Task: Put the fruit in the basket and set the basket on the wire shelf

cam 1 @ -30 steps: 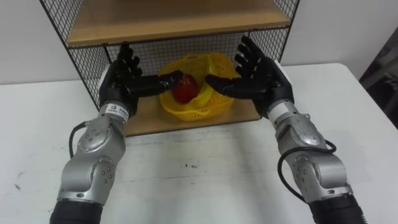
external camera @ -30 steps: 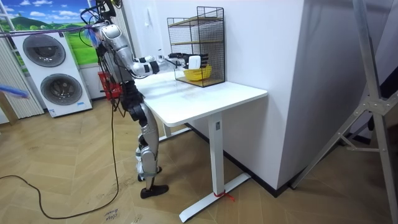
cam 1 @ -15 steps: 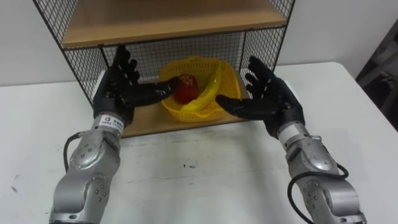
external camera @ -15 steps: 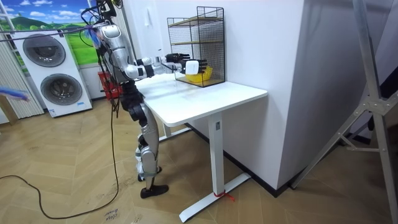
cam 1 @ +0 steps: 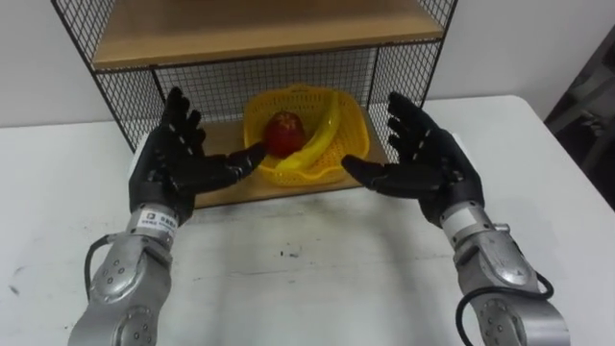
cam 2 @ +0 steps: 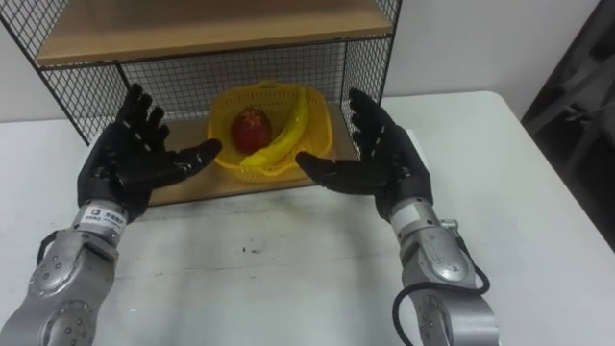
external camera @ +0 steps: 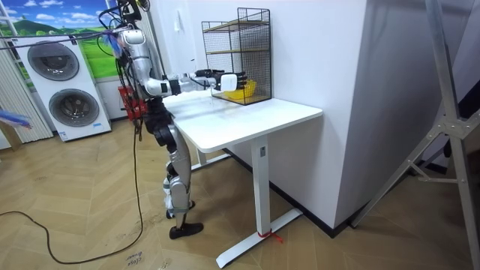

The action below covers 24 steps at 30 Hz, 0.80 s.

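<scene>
The yellow basket (cam 1: 352, 127) stands on the bottom board of the wire shelf (cam 1: 404, 65), with a red apple (cam 1: 282, 134) and a banana (cam 1: 322, 137) inside. My left hand (cam 1: 171, 163) is open at the basket's left, its thumb close to the rim. My right hand (cam 1: 428, 161) is open at the basket's right, just in front of the shelf, apart from the basket. In the room view the basket (external camera: 240, 90) shows inside the shelf (external camera: 237, 54), and both arms reach toward it.
The shelf sits at the back of a white table (cam 1: 307, 279), with an upper wooden board (cam 1: 259, 29) above the basket. In the room view, washing machines (external camera: 56, 90) stand against the wall behind me and a white wall (external camera: 315, 52) is beside the table.
Both hands have drawn back from the basket toward me and spread apart. The basket stays on the shelf's bottom board.
</scene>
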Available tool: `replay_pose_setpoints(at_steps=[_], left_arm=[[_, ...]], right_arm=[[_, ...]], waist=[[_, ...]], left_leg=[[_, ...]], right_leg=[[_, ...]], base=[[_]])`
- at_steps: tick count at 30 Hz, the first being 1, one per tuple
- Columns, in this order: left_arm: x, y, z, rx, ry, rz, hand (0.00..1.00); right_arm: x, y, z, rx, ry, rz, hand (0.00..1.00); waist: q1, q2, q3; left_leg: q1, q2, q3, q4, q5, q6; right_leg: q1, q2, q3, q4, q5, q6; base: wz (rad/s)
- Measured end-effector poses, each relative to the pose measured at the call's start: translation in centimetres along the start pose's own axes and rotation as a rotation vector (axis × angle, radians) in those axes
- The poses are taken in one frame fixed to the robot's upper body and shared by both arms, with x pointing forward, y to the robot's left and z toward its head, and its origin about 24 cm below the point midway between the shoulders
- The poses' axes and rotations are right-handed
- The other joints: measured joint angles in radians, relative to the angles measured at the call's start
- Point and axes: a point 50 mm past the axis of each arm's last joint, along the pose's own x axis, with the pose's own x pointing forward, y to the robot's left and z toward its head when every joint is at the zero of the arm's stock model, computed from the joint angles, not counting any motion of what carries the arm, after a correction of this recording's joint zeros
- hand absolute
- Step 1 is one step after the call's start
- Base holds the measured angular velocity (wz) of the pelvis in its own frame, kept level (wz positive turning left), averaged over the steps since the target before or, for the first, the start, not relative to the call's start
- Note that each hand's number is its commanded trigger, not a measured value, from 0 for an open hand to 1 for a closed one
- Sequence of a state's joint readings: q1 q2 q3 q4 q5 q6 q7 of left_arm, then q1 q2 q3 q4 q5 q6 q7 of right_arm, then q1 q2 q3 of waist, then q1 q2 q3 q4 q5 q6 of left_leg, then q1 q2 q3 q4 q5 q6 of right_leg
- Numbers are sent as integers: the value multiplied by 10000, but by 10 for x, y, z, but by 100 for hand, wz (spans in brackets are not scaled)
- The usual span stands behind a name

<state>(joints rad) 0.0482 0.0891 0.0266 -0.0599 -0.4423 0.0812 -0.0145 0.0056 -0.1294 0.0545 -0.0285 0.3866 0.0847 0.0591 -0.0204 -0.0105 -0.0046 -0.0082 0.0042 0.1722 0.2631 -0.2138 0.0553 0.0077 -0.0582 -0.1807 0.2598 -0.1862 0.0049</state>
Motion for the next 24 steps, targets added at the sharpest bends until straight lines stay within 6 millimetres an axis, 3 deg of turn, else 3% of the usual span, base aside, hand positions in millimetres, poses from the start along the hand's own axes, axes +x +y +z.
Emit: replay_pose_setpoints(at_steps=[7,15,24], left_arm=[[-12,-1,11,128,-750,-454,0],[-43,13,-3,453,-261,-295,0],[-58,13,-7,471,-80,-900,0]], right_arm=[[-17,-7,-4,-268,-242,-26,0],[-45,-23,-6,-922,-229,-565,0],[-68,-26,-8,-1274,-59,-99,0]], waist=[[-23,-50,-25],[1,-46,-29],[-12,54,-81]], left_leg=[[-139,13,60,-23,-2,1],[-186,27,129,-72,-4,-2],[-339,39,127,-38,-7,-1]], right_leg=[[-143,6,12,-10,3,-1],[-218,60,25,-7,4,-1],[-383,58,164,151,4,-5]], base=[[0],[0],[-2]])
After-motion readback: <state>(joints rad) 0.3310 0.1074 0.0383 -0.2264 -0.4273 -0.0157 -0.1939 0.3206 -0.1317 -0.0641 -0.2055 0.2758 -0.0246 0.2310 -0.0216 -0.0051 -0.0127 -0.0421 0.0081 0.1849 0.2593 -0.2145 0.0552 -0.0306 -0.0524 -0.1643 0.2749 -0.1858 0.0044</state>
